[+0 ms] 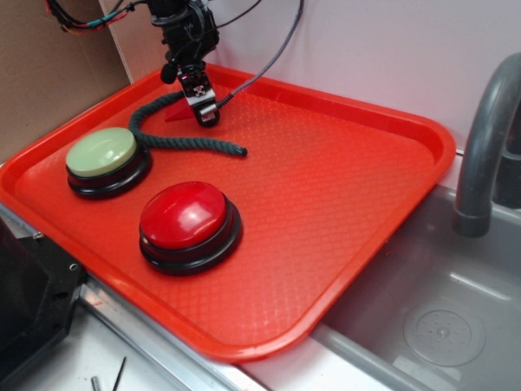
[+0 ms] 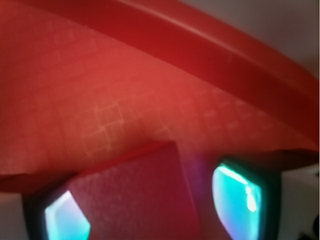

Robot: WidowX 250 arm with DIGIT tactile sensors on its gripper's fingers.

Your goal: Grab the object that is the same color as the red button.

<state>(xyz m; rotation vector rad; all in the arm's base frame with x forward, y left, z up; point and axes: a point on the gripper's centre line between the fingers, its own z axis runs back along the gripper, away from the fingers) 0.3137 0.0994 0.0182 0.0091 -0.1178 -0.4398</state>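
The red button [image 1: 183, 213] is a glossy dome on a black base at the tray's front left. The object, a small matte red wedge [image 1: 175, 112], lies at the tray's back left, partly hidden behind my gripper [image 1: 205, 114], which is down at the tray surface. In the wrist view the wedge [image 2: 140, 195] sits between my gripper's [image 2: 150, 210] two fingers. The left pad [image 2: 65, 220] is against the wedge's side, while a narrow gap separates it from the right pad [image 2: 235, 197]. The jaws stand open around it.
A pale green dome button [image 1: 102, 152] stands left of the red one. A dark green rope [image 1: 179, 142] curves round the wedge's front. All rest on a big red tray [image 1: 326, 187]. A grey sink [image 1: 440, 326] and faucet [image 1: 484, 147] lie right.
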